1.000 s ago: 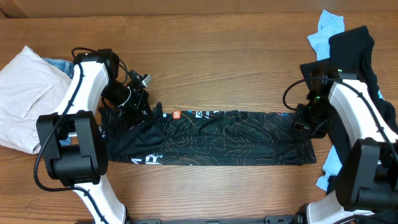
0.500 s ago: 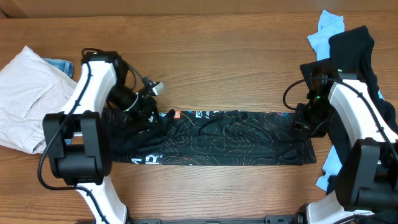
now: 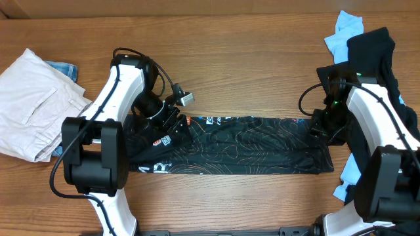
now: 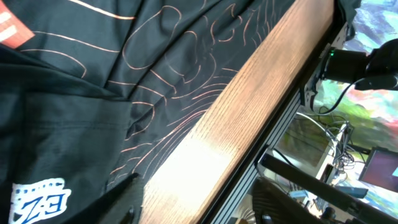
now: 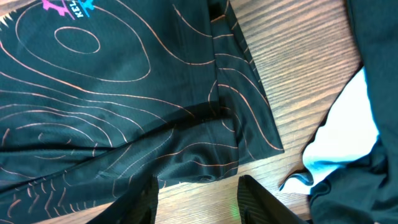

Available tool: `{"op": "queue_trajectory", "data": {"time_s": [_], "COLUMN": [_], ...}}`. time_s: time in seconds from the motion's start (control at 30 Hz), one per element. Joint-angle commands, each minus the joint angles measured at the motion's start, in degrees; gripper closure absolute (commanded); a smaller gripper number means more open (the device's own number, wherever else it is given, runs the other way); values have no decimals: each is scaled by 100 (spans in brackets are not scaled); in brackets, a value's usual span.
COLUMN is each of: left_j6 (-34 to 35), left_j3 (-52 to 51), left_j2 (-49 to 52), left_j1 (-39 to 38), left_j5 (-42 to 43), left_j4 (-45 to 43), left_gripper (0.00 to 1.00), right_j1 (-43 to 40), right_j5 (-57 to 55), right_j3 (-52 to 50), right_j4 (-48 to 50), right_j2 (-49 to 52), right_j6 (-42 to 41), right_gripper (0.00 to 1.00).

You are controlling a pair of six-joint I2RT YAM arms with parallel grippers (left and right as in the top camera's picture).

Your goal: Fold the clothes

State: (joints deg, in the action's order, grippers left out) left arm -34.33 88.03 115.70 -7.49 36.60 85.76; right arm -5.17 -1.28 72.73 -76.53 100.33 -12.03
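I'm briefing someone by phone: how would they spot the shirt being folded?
On the wooden table a long dark band stretches across the middle: the black jersey shirt. Unlike the plain white garment at left, it bears thin wavy lines and white lettering.

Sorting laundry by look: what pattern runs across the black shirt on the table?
Thin orange-pink wavy contour lines cover the shirt, clearest in the right wrist view.
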Motion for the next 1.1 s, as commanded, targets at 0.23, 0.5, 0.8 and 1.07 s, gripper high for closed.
{"op": "queue_trajectory", "data": {"time_s": [0.23, 0.5, 0.8, 1.07], "left_j6": [2833, 3580, 3563, 3565], "left_j3": [105, 107, 107, 107], "left_j2": [76, 76, 76, 76], "left_j1": [7, 7, 7, 7], "left_j5": [-2138, -2312, -2319, -2319], "left_j4": [-782, -1213, -1231, -1228], "left_gripper": [60, 61, 61, 62], "right_j1": [-109, -109, -107, -107], "right_j5": [31, 28, 153, 780], "right_j3": [-74, -1078, -1952, -2081], "right_j4": [-2, 1104, 2186, 2387], "right_j2": [-125, -122, -120, -120], "right_j6": [28, 203, 199, 197], "right_gripper": [27, 20, 11, 53]}}
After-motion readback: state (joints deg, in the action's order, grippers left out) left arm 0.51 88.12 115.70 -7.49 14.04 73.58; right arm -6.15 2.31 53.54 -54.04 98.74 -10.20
